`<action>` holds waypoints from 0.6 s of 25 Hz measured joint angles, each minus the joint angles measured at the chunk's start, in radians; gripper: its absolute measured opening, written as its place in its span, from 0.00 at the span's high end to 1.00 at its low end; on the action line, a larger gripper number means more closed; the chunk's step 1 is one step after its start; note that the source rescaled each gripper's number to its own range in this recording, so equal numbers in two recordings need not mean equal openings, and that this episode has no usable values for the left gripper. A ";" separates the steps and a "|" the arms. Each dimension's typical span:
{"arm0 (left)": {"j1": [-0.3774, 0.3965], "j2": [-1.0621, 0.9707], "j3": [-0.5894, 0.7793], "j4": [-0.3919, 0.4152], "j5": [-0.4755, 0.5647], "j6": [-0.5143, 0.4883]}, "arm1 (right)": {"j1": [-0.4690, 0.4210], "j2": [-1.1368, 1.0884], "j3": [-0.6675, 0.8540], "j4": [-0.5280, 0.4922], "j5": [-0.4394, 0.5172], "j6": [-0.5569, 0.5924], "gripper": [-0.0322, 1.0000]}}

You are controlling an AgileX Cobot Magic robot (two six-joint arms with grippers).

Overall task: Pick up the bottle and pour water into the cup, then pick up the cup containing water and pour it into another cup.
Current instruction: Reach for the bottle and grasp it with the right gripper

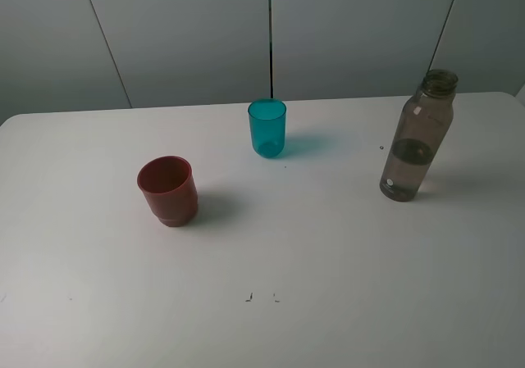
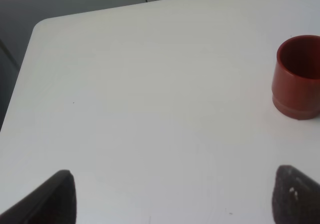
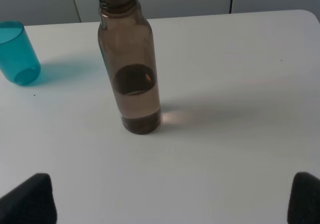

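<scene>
Right end effector [image 3: 165,204] is closest, fingers spread wide with nothing between them, and the bottle [image 3: 131,69] stands straight ahead on the tabletop [image 3: 240,134]. Left end effector [image 2: 175,201] is spread apart too, empty, near the red-brown cup [image 2: 297,77]. My worry: the bottle's tall, slim and uncapped, so a finger clipping it on the way in could tip it and dump the water. Teal cup [image 3: 17,52] is small and well off to the side, so the pour could easily miss. The bottle looks smoky grey-brown, see-through, upright, under half full.
</scene>
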 joint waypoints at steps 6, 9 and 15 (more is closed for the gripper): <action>0.000 0.000 0.000 0.000 0.000 0.000 | 0.000 0.000 0.000 0.000 0.000 0.000 0.00; 0.000 0.000 0.000 0.000 0.000 0.000 | 0.000 0.000 0.000 0.000 0.000 0.000 0.00; 0.000 0.000 0.000 0.000 0.000 0.000 | 0.000 0.000 0.000 0.000 0.000 0.000 0.00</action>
